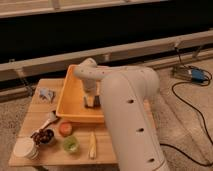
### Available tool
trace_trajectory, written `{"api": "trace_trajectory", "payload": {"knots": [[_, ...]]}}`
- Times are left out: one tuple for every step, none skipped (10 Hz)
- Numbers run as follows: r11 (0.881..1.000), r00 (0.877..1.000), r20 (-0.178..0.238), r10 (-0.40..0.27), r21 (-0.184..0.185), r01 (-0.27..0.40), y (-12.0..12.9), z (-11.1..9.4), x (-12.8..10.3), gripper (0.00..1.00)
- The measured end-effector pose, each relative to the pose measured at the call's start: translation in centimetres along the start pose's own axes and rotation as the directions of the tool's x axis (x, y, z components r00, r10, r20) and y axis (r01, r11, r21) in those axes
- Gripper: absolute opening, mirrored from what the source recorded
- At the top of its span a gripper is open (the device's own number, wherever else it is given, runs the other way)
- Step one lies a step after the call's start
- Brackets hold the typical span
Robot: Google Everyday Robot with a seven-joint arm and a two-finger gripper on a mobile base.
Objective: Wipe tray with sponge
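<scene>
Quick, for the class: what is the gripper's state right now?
Gripper: down inside the yellow tray; closed; whether it is holding something thin cannot be told.

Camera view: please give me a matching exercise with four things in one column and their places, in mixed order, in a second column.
Things:
1. gripper
2. green cup
3. blue device
4. white stack

Places:
A. on the floor, at the right of the picture
B. down inside the yellow tray
C. on the table, at its near left corner in the picture
D. just on the near side of the orange object

Pairs: 1-B, 2-D, 3-A, 4-C
</scene>
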Motion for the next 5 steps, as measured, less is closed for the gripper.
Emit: {"api": "trace_trajectory", "payload": {"knots": [[1.000, 1.000, 0.004, 0.005, 0.005, -0.005, 0.0, 0.0, 0.1, 0.00], [1.000, 1.000, 0.008, 0.004, 0.011, -0.005, -0.1, -0.1, -0.1, 0.00], [1.000, 1.000, 0.017, -0.002, 0.020, 0.002, -0.1, -0.4, -0.9, 0.00], [1.000, 0.999, 0.028, -0.015, 0.028, 0.014, -0.1, -0.7, -2.1, 0.00], [0.999, 0.999, 0.040, -0.037, 0.035, 0.035, 0.1, -1.0, -3.5, 0.00]]}}
